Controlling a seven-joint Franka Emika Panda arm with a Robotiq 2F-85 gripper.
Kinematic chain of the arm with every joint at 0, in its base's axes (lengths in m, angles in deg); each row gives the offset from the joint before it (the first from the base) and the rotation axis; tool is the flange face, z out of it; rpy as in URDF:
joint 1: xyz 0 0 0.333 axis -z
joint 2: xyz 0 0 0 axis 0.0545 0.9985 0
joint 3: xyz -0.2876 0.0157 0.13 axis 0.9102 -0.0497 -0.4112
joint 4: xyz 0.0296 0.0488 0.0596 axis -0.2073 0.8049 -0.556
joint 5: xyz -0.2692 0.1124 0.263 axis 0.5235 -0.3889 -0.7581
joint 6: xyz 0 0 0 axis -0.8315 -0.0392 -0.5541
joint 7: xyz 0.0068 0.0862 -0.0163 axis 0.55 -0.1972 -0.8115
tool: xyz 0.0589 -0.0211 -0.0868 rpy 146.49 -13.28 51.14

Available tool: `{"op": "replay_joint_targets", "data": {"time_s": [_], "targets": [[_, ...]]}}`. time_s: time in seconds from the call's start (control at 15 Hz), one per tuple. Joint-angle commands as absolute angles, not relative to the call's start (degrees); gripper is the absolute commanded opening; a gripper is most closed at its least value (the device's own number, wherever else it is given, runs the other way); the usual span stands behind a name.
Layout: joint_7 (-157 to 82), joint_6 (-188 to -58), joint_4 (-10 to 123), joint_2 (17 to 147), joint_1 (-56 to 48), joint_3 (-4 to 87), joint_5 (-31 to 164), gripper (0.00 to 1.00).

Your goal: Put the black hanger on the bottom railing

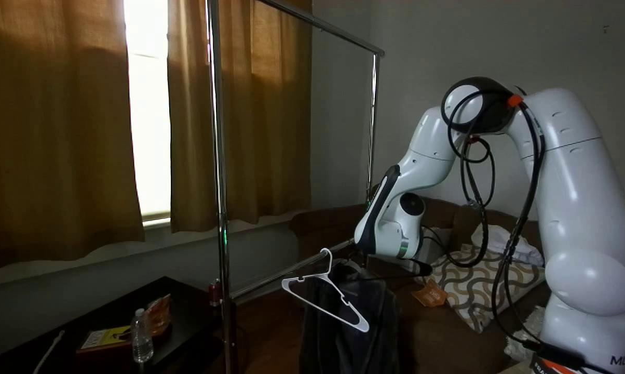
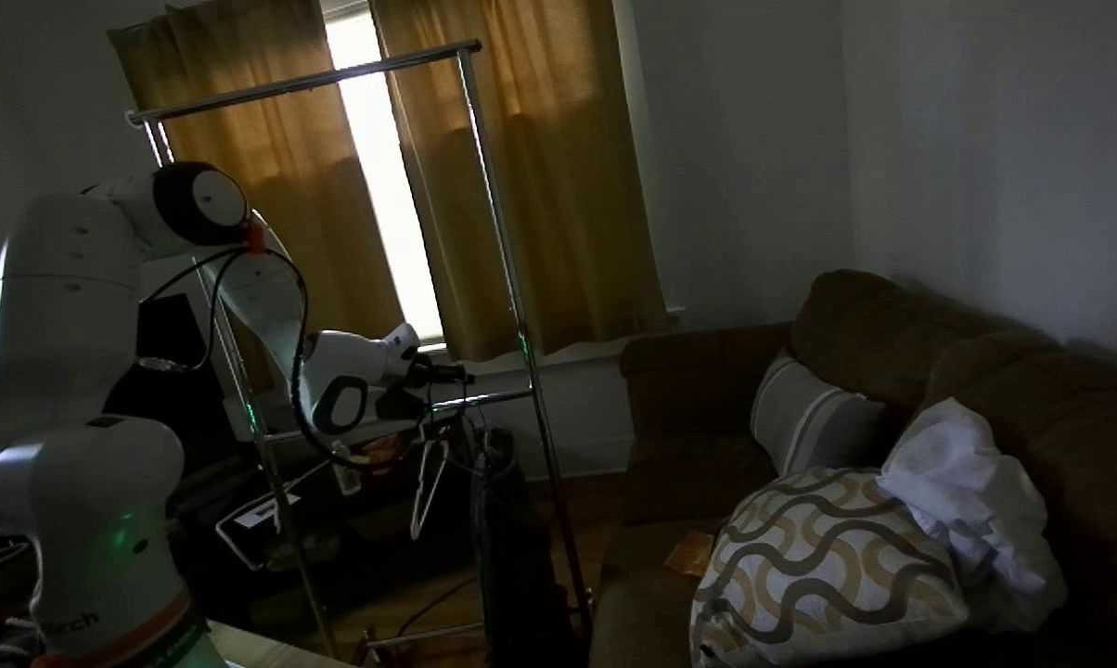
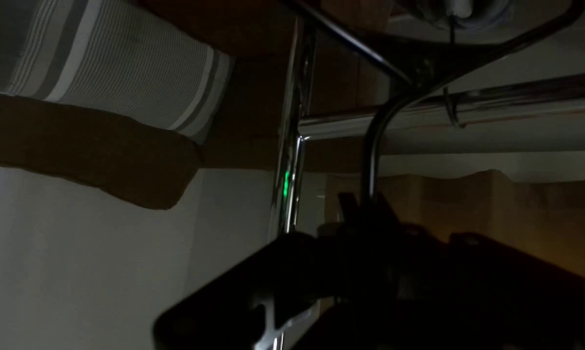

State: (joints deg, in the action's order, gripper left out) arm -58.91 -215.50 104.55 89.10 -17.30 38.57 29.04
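The gripper (image 3: pixel 368 214) pinches the black hanger (image 3: pixel 416 91), jaws drawn together on it, so the grasp looks done. In the wrist view the hanger crosses the bottom railing (image 3: pixel 516 104) near its corner with the chrome upright (image 3: pixel 288 155); whether it is hooked on, I cannot tell. Release remains.

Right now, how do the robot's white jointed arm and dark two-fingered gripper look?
The glossy white arm has rounded segments, a black elbow section, looping black cables, an orange band and dark lettering low down. The black gripper is angular; shadow hides finer details.
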Motion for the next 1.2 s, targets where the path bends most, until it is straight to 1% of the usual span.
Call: {"op": "replay_joint_targets", "data": {"time_s": [0.0, 0.6, 1.13], "targets": [[-59.7, -217.6, 99.8, 94.0, -20.2, 39.7, 23.7, 0.02], [-60.0, -216.8, 89.3, 102.4, -22.4, 40.1, 17.6, 0.02], [-60.7, -214.9, 83.2, 107.6, -24.7, 39.6, 15.4, 0.02]]}}
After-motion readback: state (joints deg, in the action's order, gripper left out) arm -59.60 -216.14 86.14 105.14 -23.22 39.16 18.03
